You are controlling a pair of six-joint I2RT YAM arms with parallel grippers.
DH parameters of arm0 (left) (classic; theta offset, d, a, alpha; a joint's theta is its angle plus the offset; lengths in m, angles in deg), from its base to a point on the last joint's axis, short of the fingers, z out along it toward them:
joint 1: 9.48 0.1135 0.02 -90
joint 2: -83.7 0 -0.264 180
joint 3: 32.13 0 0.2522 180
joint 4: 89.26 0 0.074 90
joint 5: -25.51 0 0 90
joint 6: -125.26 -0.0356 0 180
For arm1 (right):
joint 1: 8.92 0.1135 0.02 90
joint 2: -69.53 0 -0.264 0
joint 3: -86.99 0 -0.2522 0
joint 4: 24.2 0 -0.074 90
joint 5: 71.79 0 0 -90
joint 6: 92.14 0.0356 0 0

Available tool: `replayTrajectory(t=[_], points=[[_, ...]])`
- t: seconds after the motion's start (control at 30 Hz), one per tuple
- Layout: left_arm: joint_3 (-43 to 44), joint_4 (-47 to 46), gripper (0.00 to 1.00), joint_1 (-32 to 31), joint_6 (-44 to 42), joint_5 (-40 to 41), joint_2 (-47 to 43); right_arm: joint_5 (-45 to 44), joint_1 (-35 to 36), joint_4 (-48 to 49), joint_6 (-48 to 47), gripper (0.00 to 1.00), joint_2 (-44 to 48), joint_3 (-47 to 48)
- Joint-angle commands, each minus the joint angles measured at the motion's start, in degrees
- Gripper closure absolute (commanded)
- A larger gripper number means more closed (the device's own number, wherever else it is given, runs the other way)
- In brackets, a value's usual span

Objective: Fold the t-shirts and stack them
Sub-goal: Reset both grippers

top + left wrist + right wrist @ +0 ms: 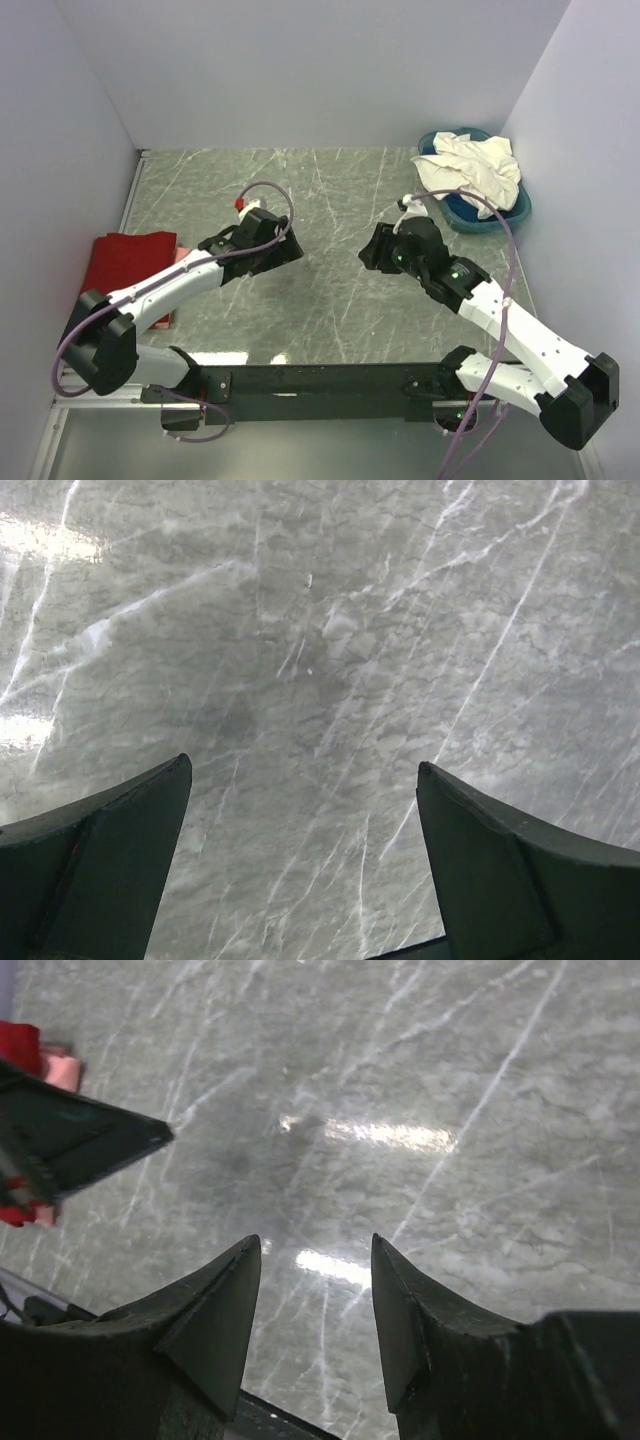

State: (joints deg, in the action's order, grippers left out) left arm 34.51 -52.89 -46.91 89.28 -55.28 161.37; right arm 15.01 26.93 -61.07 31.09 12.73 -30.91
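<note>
On the marbled table (330,190) lie a red t-shirt (125,262) atop a pink t-shirt (179,256), and a blue basin (472,217).

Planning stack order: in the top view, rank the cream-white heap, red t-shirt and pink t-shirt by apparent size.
1 or 2: cream-white heap and red t-shirt, too alike to rank; the left arm hides part of the red one.
3: pink t-shirt, only a sliver showing.

Both my arms, the left arm (160,290) and the right arm (510,330), are white shells with chunky black joints. A thin purple cable (285,205) loops off each one. They're bolted to a black base bar (320,380). The fingers (100,870) are dark, matte wedges tapering to points. There's a little red cap (240,203) on the left wrist and tiny green lights (455,272) on the right.
</note>
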Motion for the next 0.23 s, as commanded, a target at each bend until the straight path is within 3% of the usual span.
replayTrajectory(t=[0.0,0.2], points=[[-0.7,-3.7,0.01,0.1,-2.8,-1.1,-3.6,-2.5,-0.1,2.7,0.4,0.45,1.9,-2.2],[-1.6,-4.4,0.01,0.1,-3.2,-2.4,-4.1,-2.9,-0.2,2.7,0.3,0.45,1.9,-2.5]])
